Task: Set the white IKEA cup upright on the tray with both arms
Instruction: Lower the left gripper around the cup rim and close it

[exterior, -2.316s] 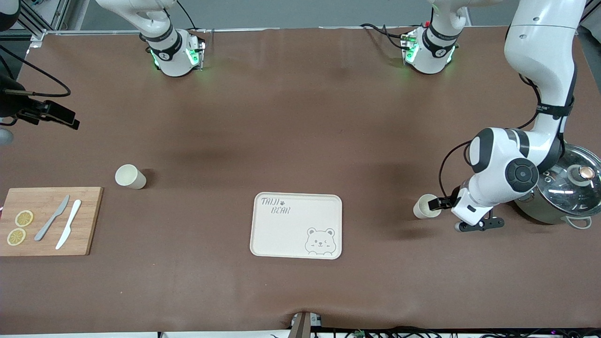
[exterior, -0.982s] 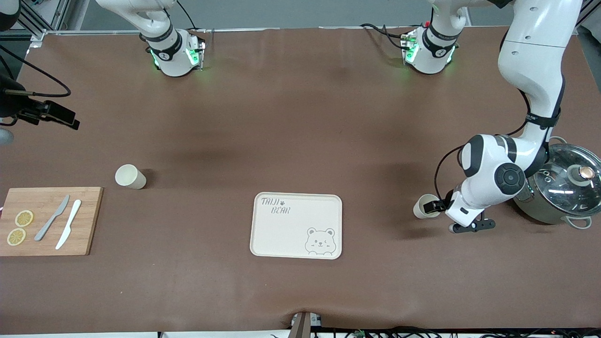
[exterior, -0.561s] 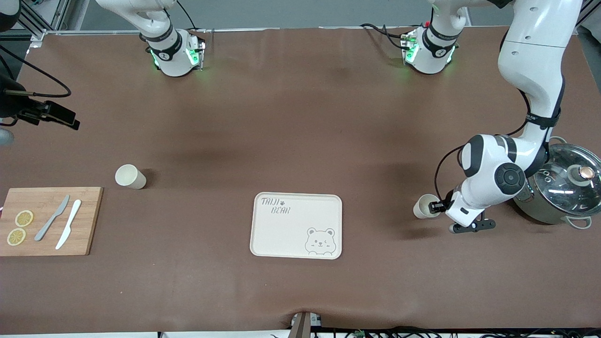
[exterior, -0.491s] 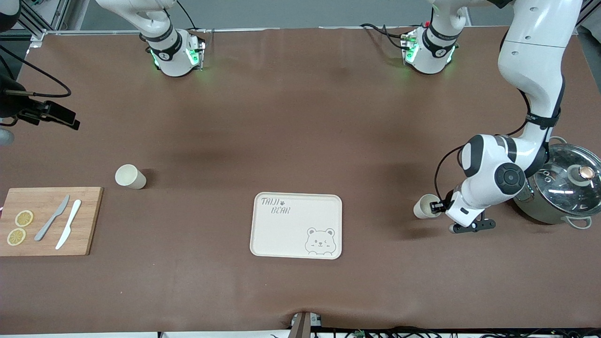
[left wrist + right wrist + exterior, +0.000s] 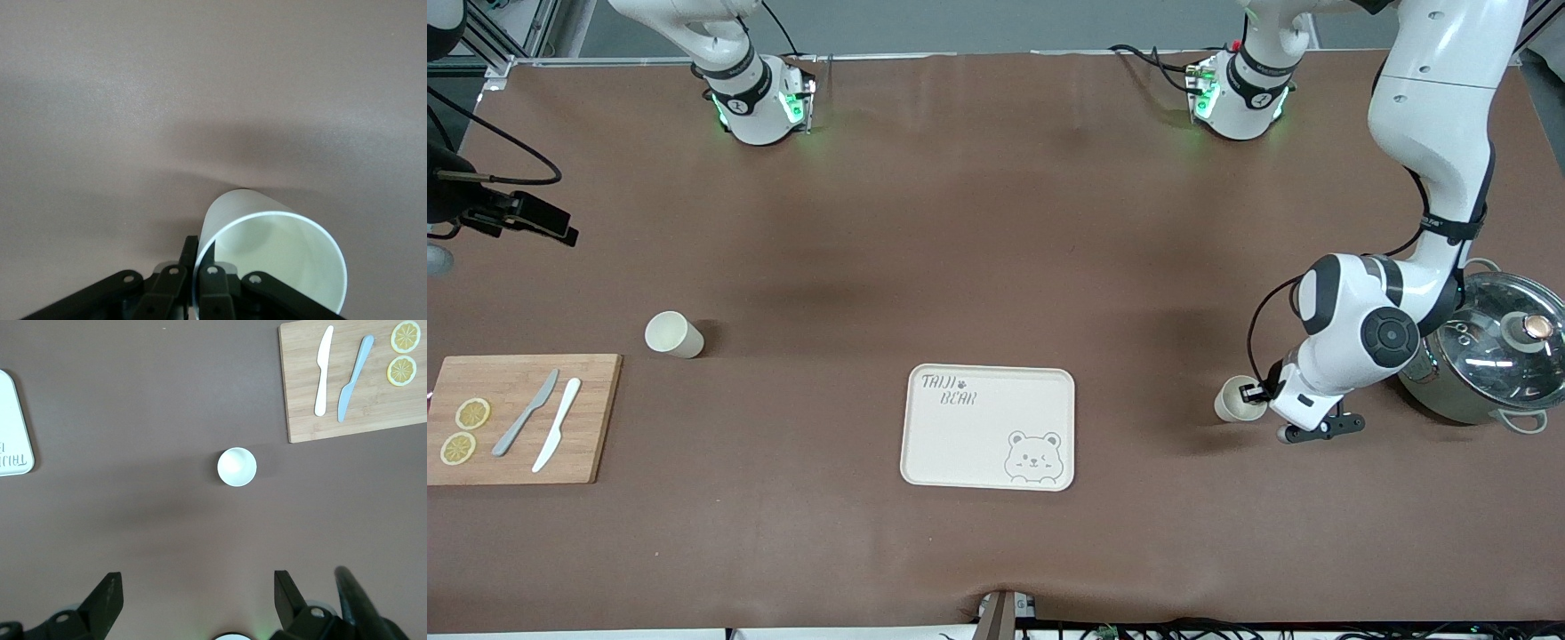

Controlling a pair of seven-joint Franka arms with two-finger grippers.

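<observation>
The left claw (image 5: 1261, 391) pinches the rim of a cup (image 5: 1238, 400), with the tray (image 5: 960, 444) well apart from it.

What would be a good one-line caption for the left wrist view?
Left gripper pinching the rim of a white cup on the brown table.

"TAIJI BEAR" on tray (image 5: 960, 453); arm-base markings likely illegible.
</observation>
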